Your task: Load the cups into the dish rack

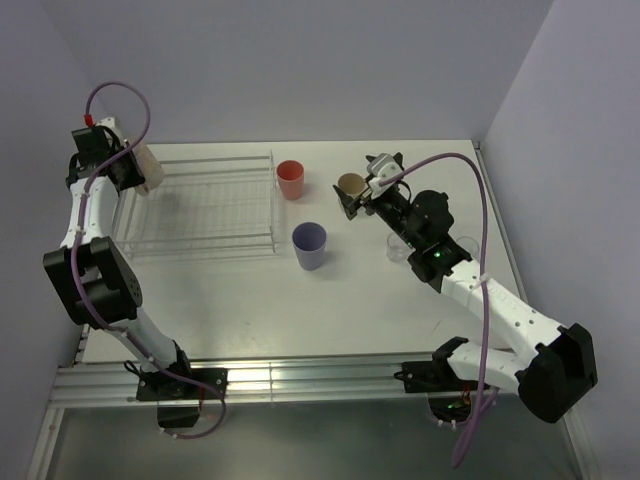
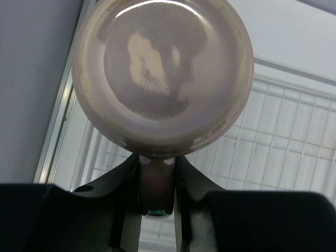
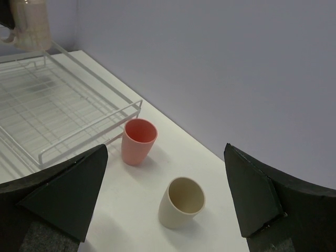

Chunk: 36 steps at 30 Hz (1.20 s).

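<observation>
Spreading white between plain lavender-grey walls, the table carries the dish rack at far left. Above it the left gripper grasps the pink mug by its handle; the right gripper gapes near the tan cup.

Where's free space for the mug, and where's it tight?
Dish rack floor is bare, below the pink mug held in the left fingers. Table toward the arm bases is bare. Crowded right of the rack: coral cup, tan cup, lavender cup, open right fingers.
</observation>
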Available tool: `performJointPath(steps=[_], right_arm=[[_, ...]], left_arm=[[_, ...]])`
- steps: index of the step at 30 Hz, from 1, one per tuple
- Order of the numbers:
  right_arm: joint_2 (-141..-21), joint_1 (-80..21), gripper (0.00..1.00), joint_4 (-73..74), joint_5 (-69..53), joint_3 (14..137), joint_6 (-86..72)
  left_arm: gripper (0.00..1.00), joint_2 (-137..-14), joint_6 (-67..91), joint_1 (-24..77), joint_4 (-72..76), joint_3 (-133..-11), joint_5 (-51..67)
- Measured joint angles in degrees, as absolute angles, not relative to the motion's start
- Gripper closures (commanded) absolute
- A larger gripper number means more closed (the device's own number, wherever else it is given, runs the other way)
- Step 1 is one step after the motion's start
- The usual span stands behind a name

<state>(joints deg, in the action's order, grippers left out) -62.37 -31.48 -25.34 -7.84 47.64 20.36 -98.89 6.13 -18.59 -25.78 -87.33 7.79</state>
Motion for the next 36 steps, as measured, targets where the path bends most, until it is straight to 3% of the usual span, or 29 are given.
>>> performJointPath(steps=[20, 36], right_arm=[[-63.3, -30.6, 0.0, -25.1, -8.8, 47.2, 19.5], [-65.9, -30.4, 0.0, -23.8, -10.6, 47.7, 19.3]], left_arm=[[1.0, -107.8, 3.7, -17.5, -25.1, -88.2, 4.1], [1.0, -107.9, 2.1, -17.5, -20.7, -87.3, 4.7]])
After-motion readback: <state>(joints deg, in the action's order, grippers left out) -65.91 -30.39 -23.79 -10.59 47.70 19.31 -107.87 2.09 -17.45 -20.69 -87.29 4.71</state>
